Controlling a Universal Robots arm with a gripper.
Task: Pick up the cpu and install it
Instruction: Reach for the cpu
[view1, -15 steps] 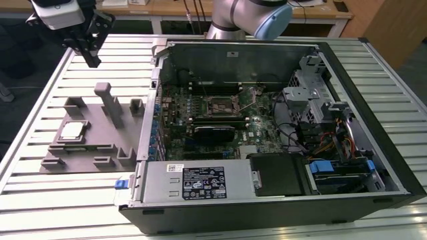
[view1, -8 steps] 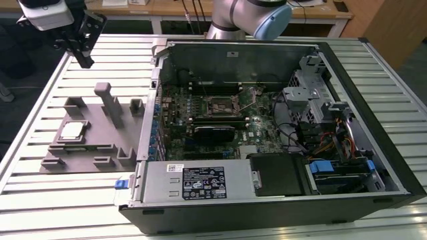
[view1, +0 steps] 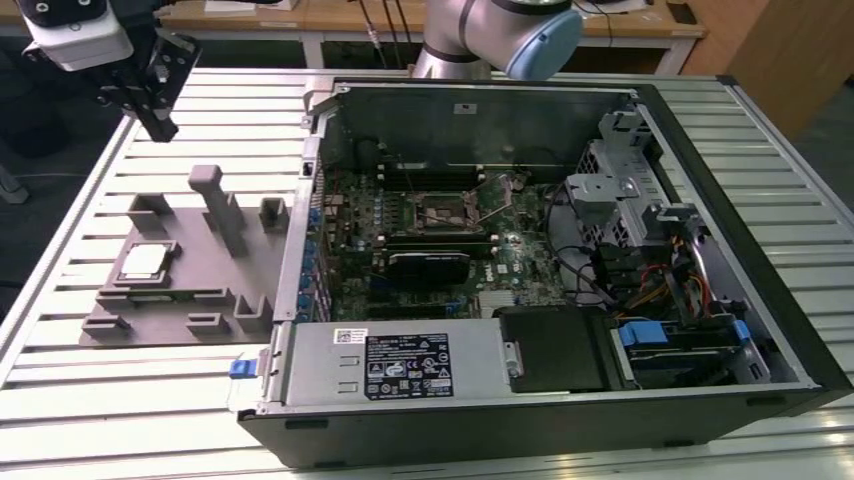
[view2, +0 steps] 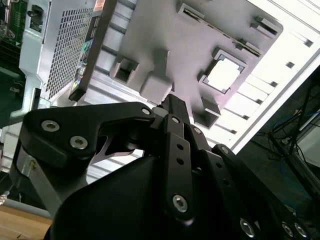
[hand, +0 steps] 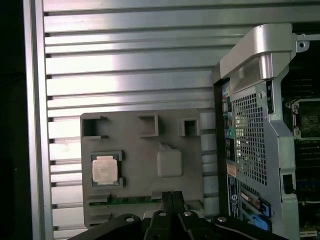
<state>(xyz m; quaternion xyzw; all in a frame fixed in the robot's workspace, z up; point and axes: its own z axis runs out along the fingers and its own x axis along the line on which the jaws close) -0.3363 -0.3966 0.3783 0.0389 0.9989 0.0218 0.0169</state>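
The gripper (view1: 162, 128) hangs in the air over a grey plastic block on the slatted metal table (view1: 80, 420), toward the exterior view's left, well apart from everything below it. In the first wrist view its two black fingers (hand: 167, 200) look pressed together, with only a thin seam between them and nothing pinched there. The cpu (view1: 144, 262) lies flat, pale metal top up, in a square recess of the grey plastic block (view1: 194, 265). That block rests on the table just beside the open computer case (view1: 534, 445), on the exterior view's left of it. The cpu sits in the part of the block farthest from the case, and the gripper is well above it and touches neither the cpu nor the block. Several upright posts and small pockets stand on the block around the recess. Inside the case, a dark square socket (view1: 445, 212) sits near the middle of the green circuit board (view1: 350, 205), well apart from the cpu. The silver and blue arm (view1: 514, 30) rises behind the far wall of the case.
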